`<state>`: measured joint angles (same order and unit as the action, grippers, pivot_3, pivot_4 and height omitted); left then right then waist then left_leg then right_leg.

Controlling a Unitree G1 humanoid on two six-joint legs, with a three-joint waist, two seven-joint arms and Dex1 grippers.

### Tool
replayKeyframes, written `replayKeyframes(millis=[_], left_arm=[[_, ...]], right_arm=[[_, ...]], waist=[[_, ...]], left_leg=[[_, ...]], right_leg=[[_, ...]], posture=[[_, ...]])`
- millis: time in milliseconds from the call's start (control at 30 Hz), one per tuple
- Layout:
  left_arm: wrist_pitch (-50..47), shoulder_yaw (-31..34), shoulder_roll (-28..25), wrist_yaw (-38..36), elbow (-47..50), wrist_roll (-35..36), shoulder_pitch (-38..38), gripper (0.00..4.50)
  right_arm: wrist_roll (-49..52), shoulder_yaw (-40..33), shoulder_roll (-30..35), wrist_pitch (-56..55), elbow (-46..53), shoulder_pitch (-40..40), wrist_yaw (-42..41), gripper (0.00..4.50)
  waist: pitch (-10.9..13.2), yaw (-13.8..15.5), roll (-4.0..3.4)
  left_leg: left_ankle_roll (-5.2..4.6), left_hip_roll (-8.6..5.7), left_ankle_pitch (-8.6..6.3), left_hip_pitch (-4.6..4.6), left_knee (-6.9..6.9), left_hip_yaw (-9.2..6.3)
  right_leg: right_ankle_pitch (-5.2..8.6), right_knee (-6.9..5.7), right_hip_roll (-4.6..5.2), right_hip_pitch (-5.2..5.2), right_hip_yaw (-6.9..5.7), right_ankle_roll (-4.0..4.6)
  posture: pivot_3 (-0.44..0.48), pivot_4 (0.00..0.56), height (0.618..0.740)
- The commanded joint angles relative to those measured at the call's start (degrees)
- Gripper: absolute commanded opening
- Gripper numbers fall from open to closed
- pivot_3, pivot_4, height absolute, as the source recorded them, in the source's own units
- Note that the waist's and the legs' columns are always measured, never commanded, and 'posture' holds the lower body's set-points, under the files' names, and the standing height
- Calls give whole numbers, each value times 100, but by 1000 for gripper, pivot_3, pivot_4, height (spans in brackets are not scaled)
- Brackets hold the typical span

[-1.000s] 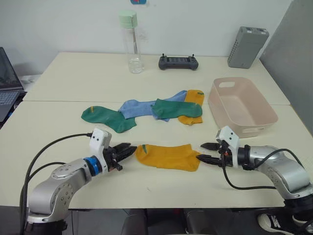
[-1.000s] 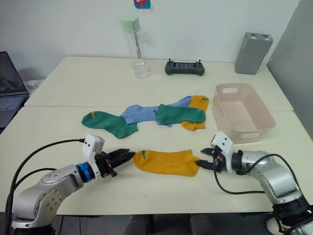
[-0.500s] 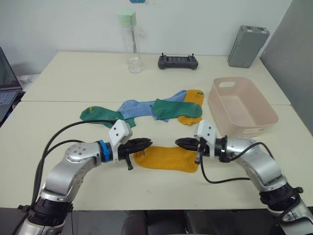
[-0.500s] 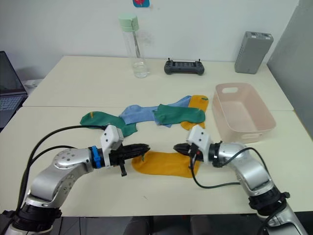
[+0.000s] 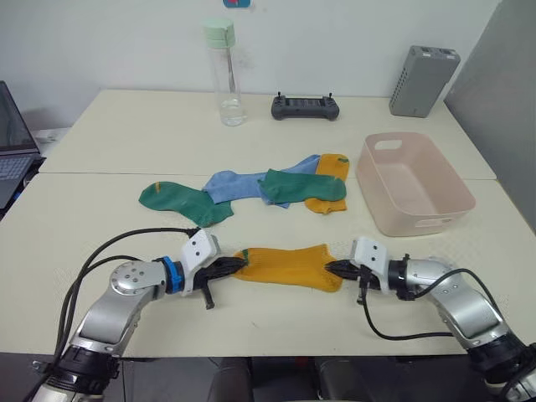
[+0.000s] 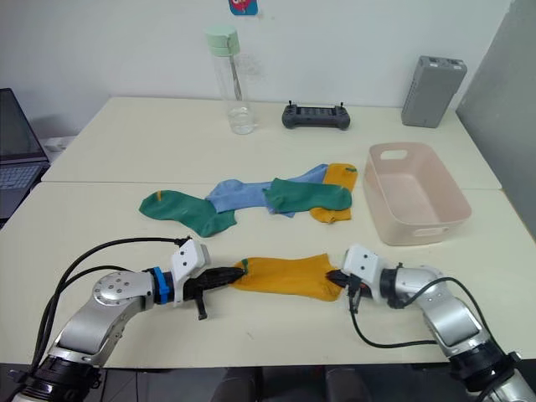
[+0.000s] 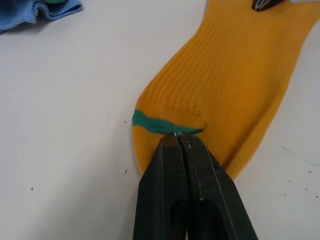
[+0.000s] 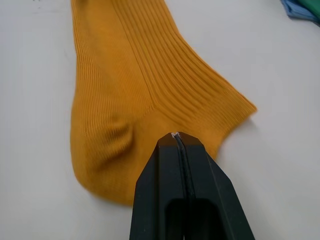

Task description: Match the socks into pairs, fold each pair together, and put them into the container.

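Note:
A mustard-yellow sock (image 5: 285, 266) lies flat near the table's front edge. My left gripper (image 5: 239, 265) is shut on its toe end, pinching the fabric by the green stripe (image 7: 165, 123). My right gripper (image 5: 335, 268) is shut on the opposite end, where the knit (image 8: 120, 130) puckers at the fingertips. Farther back lies a heap of socks: a dark green one (image 5: 180, 201), a light blue one (image 5: 233, 183), a second green one (image 5: 303, 186) and a second yellow one (image 5: 333, 170). The pale pink container (image 5: 452, 201) stands empty at the right.
A clear bottle with a green cap (image 5: 224, 75), a black controller (image 5: 305, 106) and a grey upright box (image 5: 423, 79) stand along the table's far side. A laptop (image 5: 12, 138) shows at the left edge. A grey panel (image 5: 502, 92) rises at the right.
Both grippers have gone from open to shut. They swung in over the yellow sock half a second ago and now sit low at its two ends, pinching it.

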<state>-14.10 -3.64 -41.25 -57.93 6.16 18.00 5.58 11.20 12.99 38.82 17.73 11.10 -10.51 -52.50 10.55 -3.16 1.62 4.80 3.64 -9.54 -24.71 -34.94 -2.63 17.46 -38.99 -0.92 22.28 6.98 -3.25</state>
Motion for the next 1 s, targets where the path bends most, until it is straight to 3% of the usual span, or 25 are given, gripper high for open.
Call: replayKeyframes(millis=[33,133,367,533,667,767,833,1000], left_arm=[[-6,222,-108,-297,317,304,-57,21],[-98,137,-239,-439,469,254,-140,21],[8,73,-374,-333,180,-199,-137,21],[-34,302,-498,-475,-7,-73,-185,21],[-445,675,-503,-557,216,469,-257,21],[-1010,1251,-276,-105,391,1030,-187,21],[-1096,1695,103,631,265,1151,14,21],[-473,2077,789,1789,-188,601,-2,1190]], right_arm=[[750,-343,-176,397,563,-100,-155,0],[1122,-254,-348,871,889,-171,-224,0],[196,385,177,521,583,68,-426,0],[313,41,460,390,529,258,-556,0],[514,-330,684,361,657,444,-646,0],[984,-901,470,626,923,426,-361,0],[1072,-1301,141,659,911,277,165,0],[554,-1475,-296,318,459,216,913,1260]], waist=[[0,-4,0],[0,-29,-1],[0,35,-1],[-1,17,-1],[-1,13,-1],[-1,5,-1],[-1,5,-1],[-5,4,4]], left_leg=[[0,0,0,0,0,0],[0,4,0,1,3,-3],[0,-1,-1,-1,5,-2],[0,3,0,4,3,0],[0,2,0,4,2,4],[0,4,0,3,3,2],[0,5,0,4,3,0],[0,0,0,4,-4,-1]], right_leg=[[0,-2,0,0,0,0],[-6,-5,-2,2,-3,-10],[4,0,0,3,-4,6],[6,-2,0,2,-3,10],[6,-2,1,1,0,9],[6,-3,0,2,-3,9],[4,-6,0,2,-4,6],[-23,-2,0,-5,0,-42]], posture=[[0,150,740],[0,150,740],[0,150,740],[0,150,740],[0,150,740],[0,150,740],[0,150,740],[0,150,740]])
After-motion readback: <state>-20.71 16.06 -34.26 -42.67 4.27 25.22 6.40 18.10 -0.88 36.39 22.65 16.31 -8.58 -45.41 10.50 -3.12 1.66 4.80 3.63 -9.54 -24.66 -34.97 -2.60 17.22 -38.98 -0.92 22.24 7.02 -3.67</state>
